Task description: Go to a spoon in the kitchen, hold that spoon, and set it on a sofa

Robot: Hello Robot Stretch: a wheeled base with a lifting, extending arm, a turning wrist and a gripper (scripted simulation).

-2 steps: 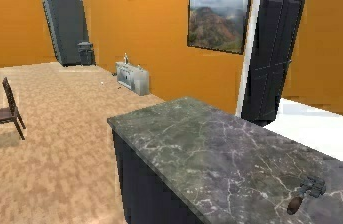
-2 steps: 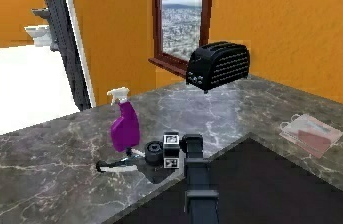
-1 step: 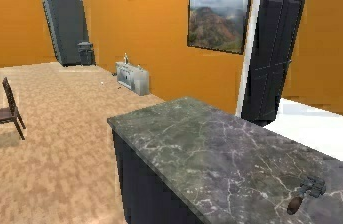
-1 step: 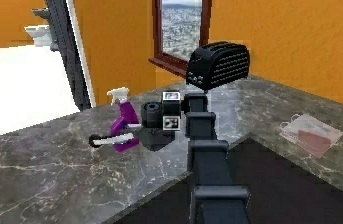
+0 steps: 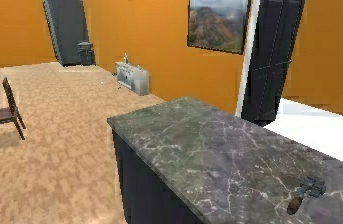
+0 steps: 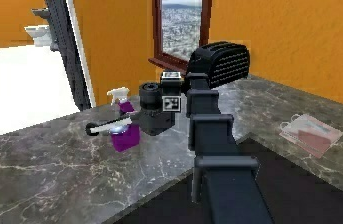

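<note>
Currently gripper (image 6: 113,127) near purple spray btl (image 6: 127,138) on marble countertop (image 6: 39,172)

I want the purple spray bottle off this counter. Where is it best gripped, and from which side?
Probably take the spray bottle by its purple body, below the white trigger head. It stands upright, so a level approach from the arm side view's right, where the pincer is, suits its straight sides. The head is uneven.

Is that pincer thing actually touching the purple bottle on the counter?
Cannot tell. In the arm side view the pincer overlaps the purple bottle on the marble counter, so neither contact nor gap shows plainly.
</note>
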